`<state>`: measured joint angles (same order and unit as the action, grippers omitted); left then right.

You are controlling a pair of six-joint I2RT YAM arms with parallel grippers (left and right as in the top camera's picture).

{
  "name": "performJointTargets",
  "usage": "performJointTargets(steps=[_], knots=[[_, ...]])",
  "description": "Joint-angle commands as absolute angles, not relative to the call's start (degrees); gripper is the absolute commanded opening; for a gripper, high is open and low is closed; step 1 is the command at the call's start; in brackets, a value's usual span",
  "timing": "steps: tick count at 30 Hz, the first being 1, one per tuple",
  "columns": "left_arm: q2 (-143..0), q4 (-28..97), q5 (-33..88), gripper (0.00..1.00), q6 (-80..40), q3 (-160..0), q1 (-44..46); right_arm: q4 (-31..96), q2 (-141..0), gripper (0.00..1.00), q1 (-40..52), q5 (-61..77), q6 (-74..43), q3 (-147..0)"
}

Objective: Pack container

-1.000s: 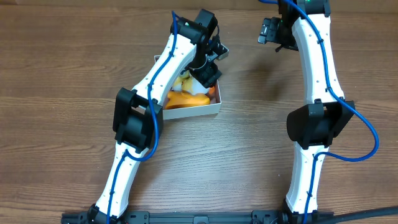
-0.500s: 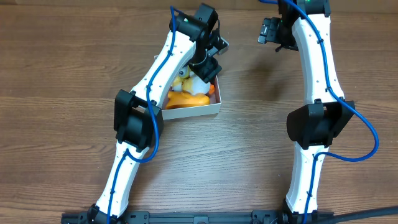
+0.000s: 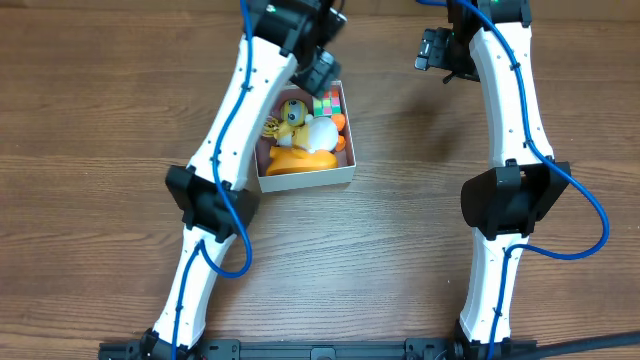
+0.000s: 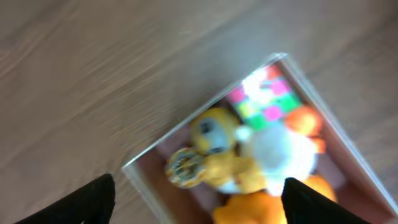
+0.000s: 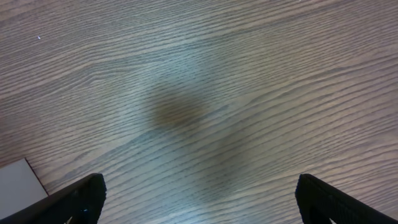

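Note:
The container (image 3: 308, 177), a shallow white-walled box with a pink-brown inside, sits on the wood table at centre left. It holds a yellow plush toy (image 3: 292, 112), a white toy (image 3: 321, 132), an orange toy (image 3: 300, 160) and a multicoloured cube (image 3: 327, 102). My left gripper (image 3: 319, 70) hovers over the container's far edge, open and empty. In the blurred left wrist view the container (image 4: 146, 183) and its toys lie below my left gripper (image 4: 199, 214). My right gripper (image 3: 432, 50) is open and empty at the far right, above bare wood (image 5: 199, 124).
The wood table (image 3: 400, 250) surrounds the container. A white corner (image 5: 18, 183) shows at the lower left of the right wrist view. The left arm's links reach over the table left of the container.
My left gripper has lifted out of the container and drawn back toward the far edge, so the toys inside show. The right arm has not moved.

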<state>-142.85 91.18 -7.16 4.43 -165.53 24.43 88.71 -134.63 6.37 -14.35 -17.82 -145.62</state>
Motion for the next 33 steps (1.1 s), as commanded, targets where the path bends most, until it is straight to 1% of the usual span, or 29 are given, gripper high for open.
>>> performJointTargets(steps=[1,4,7,21,28,33], knots=[[-140.1,93.4,-14.6,1.0,-3.1,-168.5,20.7,88.6,-133.9,1.0,6.5,-14.7,-18.3,-147.0],[-139.8,96.1,-14.4,1.0,-3.0,-168.5,18.5,88.6,-133.9,1.0,6.5,-14.7,-18.3,-147.0],[-139.8,96.1,-13.5,1.0,-3.0,-168.5,17.7,88.6,-133.8,1.0,6.5,-14.7,-18.3,-147.0],[-139.8,96.6,-14.6,1.0,-2.1,-168.5,17.6,88.6,-133.9,1.0,6.5,-14.7,-18.3,-147.0],[-139.8,96.8,-12.5,1.0,-2.2,-168.5,17.7,88.6,-133.9,1.0,6.5,-14.7,-18.3,-147.0],[-134.0,94.4,-12.2,1.0,-3.9,-167.9,19.4,88.6,-133.9,1.0,6.5,-14.7,-18.3,-147.0]])
